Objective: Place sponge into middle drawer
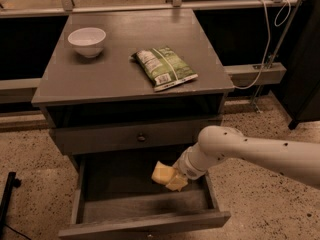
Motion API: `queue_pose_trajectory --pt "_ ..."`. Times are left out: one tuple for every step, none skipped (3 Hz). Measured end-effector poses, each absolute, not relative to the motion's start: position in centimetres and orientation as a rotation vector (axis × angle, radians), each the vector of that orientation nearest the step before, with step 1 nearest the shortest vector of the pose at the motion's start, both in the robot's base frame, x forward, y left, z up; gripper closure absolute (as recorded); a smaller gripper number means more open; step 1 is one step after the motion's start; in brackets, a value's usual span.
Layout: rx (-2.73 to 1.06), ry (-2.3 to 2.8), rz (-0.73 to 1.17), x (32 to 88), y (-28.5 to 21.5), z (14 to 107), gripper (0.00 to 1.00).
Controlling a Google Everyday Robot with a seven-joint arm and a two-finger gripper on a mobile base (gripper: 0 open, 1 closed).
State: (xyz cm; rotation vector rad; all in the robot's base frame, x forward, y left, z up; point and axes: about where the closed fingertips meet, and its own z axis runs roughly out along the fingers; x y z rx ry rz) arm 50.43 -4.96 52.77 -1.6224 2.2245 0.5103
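The pale yellow sponge (162,173) is tilted inside the open middle drawer (120,189), just above its floor and right of centre. My gripper (174,180) reaches down into the drawer from the right at the end of the white arm (250,151). It is opening at the sponge's right end. The wrist hides most of the fingers. The drawer is pulled well out, with its front wall (145,223) nearest the camera.
A closed drawer front with a small round dark knob (141,137) sits right above the open drawer. On the cabinet top (100,74) stand a white bowl (87,40) and a green snack bag (164,67). A white cable (265,39) hangs at the right. A dark stand (7,196) is at the lower left.
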Motion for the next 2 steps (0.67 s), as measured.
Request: queue_pose_trajectory --pt "-1.532 2.224 0.594 51.30 -4.79 51.07 0.00" --pt "-1.532 2.224 0.594 51.30 -4.79 51.07 0.00"
